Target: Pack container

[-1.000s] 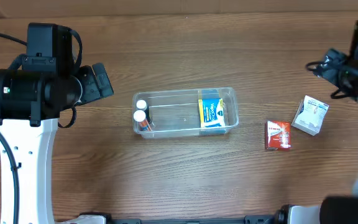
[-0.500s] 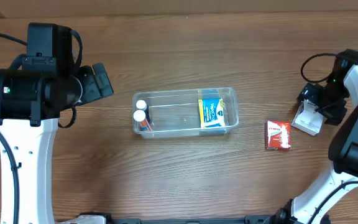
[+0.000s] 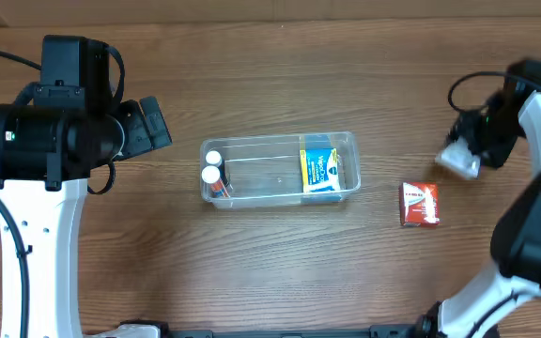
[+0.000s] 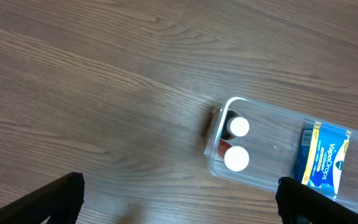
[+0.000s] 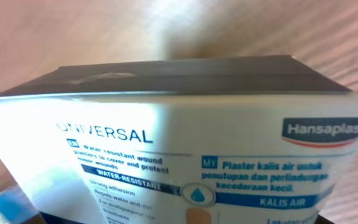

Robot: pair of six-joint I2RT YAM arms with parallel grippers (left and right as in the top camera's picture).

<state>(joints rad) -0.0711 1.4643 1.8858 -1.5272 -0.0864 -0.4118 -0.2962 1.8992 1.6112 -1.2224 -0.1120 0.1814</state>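
Two white-capped small bottles [image 4: 236,159] and a blue-and-yellow packet [image 4: 327,155] marked "VapoDrops" are seen inside the clear rectangular plastic container [image 3: 280,138]. It is set on the wooden worktop [image 3: 280,272] near and ahead of the left hand [image 4: 179,186], whose fingers are spread wide. A white cardboard box [image 5: 185,162] printed "Hansaplast", "UNIVERSAL" and "WATER-RESISTANT" is pinched by the right hand [image 3: 470,150], well apart from the container. A red packet [image 3: 420,204] lies near that hand.

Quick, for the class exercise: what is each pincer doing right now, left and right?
Left pincer: open, holding nothing.
Right pincer: closed on the white plaster box.
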